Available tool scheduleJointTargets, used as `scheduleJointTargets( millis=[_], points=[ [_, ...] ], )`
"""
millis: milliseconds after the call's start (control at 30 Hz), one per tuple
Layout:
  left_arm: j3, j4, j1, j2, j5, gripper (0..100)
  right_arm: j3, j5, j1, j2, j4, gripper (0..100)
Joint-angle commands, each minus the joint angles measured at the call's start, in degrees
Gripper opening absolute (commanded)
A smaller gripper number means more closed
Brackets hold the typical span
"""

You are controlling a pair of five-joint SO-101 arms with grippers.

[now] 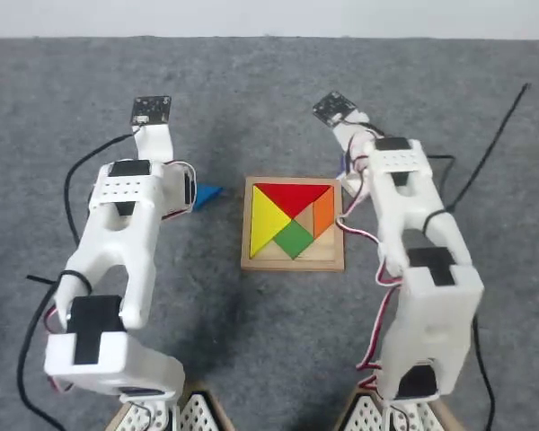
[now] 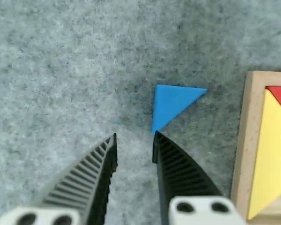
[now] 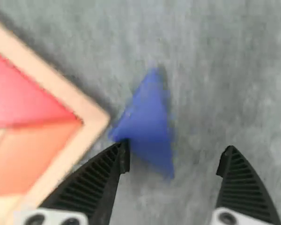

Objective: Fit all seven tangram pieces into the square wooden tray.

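Note:
The square wooden tray [image 1: 248, 224] lies mid-table and holds a red triangle [image 1: 293, 197], a yellow triangle [image 1: 266, 224], a green square [image 1: 294, 239] and an orange piece [image 1: 323, 215]. A light blue triangle [image 2: 173, 104] rests on the carpet just left of the tray. My left gripper [image 2: 133, 140] hovers mostly closed right behind it, one fingertip [image 2: 157, 138] near the triangle's corner. A darker blue triangle [image 3: 150, 124] lies outside the tray's far right corner [image 3: 91, 117]. My right gripper [image 3: 177, 150] is open around its near end.
Grey carpet covers the whole table. In the high view the light blue triangle [image 1: 207, 194] sits between the left arm's gripper [image 1: 190, 190] and the tray, and the right arm's gripper [image 1: 349, 171] is at the tray's far right corner. Black cables trail beside both arms.

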Motion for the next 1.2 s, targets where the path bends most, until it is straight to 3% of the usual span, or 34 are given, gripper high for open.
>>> scheduleJointTargets(
  millis=[0, 300, 533, 733, 967, 1167],
  points=[
    [-2.9, -1.2, -0.3, 0.0, 0.4, 12, -5.8, 0.4, -1.5, 2.0, -0.5, 30.7],
    [-2.9, -1.2, -0.3, -0.2, 0.4, 12, -6.9, -0.2, -1.4, 5.8, -0.3, 29.6],
    [-2.9, -1.2, -0.3, -0.4, 0.4, 12, -8.8, -7.3, -1.8, 6.0, -1.5, 2.8],
    [-2.9, -1.2, -0.3, -0.4, 0.4, 12, -9.8, -18.5, -0.8, 6.1, 0.3, 1.9],
    [-2.9, -1.2, -0.3, -0.3, 0.4, 12, -10.3, -24.4, 4.2, 5.5, 5.8, 0.7],
    [-2.8, -1.2, -0.3, -0.2, 0.4, 12, -19.7, -33.9, 8.8, 5.5, 11.0, 1.0]
  ],
)
